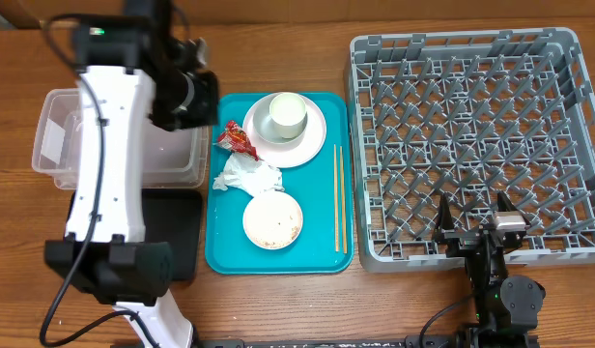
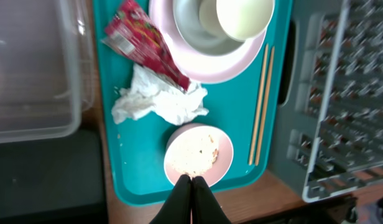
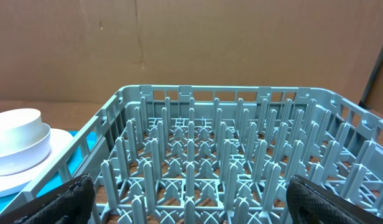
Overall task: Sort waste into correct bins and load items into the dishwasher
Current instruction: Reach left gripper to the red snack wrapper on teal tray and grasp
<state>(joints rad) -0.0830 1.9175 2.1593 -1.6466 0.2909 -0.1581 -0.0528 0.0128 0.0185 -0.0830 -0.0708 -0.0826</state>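
A teal tray (image 1: 225, 246) holds a whitish-pink plate (image 1: 312, 143) with a pale cup (image 1: 286, 114) on it, a red wrapper (image 1: 237, 138), a crumpled white tissue (image 1: 247, 176), a small bowl of rice grains (image 1: 272, 219) and wooden chopsticks (image 1: 339, 198). My left gripper (image 1: 197, 97) is shut and empty, held high over the tray's left edge. In the left wrist view its fingers (image 2: 191, 182) overlap the rice bowl (image 2: 198, 154), with the tissue (image 2: 157, 102), wrapper (image 2: 145, 40) and chopsticks (image 2: 261, 106) beyond. My right gripper (image 3: 198, 202) is open at the front edge of the grey dish rack (image 3: 204, 149).
The clear tub (image 1: 56, 135) stands left of the teal tray, with the black tray (image 1: 177, 232) in front of it, partly under the left arm. The grey dish rack (image 1: 471, 145) fills the right side. The plate and cup (image 3: 17, 146) show at the right wrist view's left edge.
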